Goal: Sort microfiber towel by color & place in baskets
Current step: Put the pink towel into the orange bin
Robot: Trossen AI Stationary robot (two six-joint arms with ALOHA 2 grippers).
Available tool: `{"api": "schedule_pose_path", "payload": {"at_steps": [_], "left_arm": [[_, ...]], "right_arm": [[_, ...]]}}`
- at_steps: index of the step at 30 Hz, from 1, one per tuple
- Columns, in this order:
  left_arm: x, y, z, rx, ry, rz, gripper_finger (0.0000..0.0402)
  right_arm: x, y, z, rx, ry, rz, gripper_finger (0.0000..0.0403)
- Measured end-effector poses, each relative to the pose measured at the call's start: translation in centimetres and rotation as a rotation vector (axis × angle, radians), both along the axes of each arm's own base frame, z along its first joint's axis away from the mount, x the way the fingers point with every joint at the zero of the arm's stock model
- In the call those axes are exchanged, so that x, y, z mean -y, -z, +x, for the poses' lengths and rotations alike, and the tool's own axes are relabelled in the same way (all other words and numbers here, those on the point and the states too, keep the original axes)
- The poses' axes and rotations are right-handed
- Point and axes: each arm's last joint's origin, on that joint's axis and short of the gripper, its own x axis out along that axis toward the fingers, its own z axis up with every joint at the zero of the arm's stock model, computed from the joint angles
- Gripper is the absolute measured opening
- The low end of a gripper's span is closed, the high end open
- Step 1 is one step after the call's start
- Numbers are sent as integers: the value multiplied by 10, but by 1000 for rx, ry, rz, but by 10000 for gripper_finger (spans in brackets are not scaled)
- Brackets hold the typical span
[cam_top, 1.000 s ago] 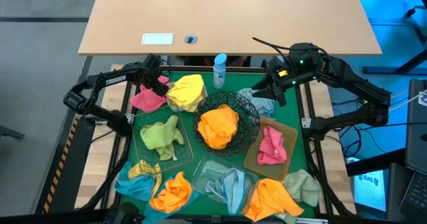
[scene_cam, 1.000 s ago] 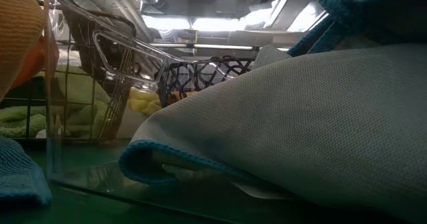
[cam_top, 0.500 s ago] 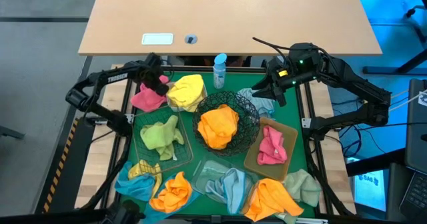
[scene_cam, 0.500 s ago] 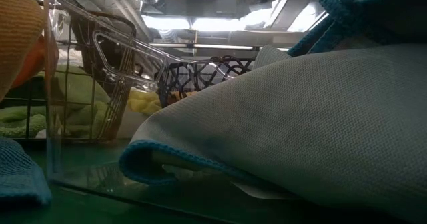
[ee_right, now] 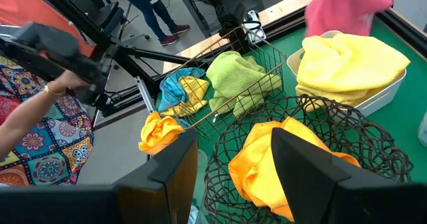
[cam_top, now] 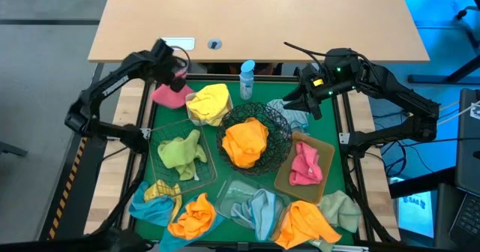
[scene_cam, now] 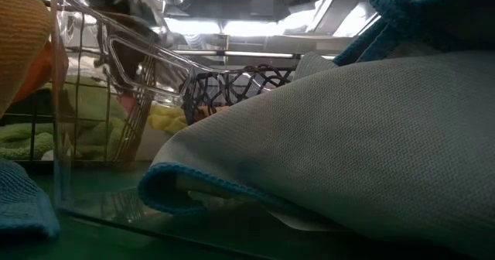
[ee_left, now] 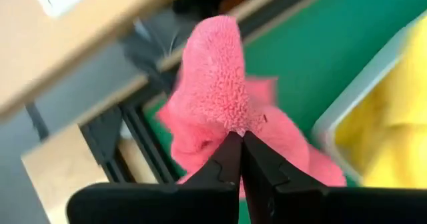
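High view: left gripper [cam_top: 178, 75] pinches a fuzzy pink microfiber towel [cam_top: 171, 94] at upper left; right gripper [cam_top: 304, 104], fingers spread, hovers upper right.

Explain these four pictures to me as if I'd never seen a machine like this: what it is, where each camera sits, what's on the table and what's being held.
This is a robot with two dark arms at a table, each ending in two-finger jaws. One picture looks straight down; one sits at table height, mostly blocked by a pale blue cloth; the other two ride on the arms' wrists.

On the green mat lie small fuzzy towels and several containers: orange in a black wire bowl, green in a wire basket, pink in a tan tray, yellow in a white tub, blue in a clear tray. More towels lie loose near the front edge, and a spray bottle stands at the back.

The left gripper is shut on a pink towel, lifted at the back left corner. The right gripper is open, holding nothing, at the back right.
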Motion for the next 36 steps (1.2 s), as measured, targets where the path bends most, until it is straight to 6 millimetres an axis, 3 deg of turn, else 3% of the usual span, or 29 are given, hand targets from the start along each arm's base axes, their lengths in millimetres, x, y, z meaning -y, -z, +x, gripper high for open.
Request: {"api": "schedule_pose_path", "payload": {"at_steps": [9,15,23,36], "left_arm": [[29,-100,-2,326,55,249,0],[52,-147,0,531,151,331,0],[73,-161,24,699,387,283,0],[124,-174,66,866,700,264,0]], "right_arm": [[2,3,5,-14,28,-13,189],[8,6,15,-15,96,-76,189],[16,8,37,65,57,-224,189],[35,10,95,335,44,-443,189]]}}
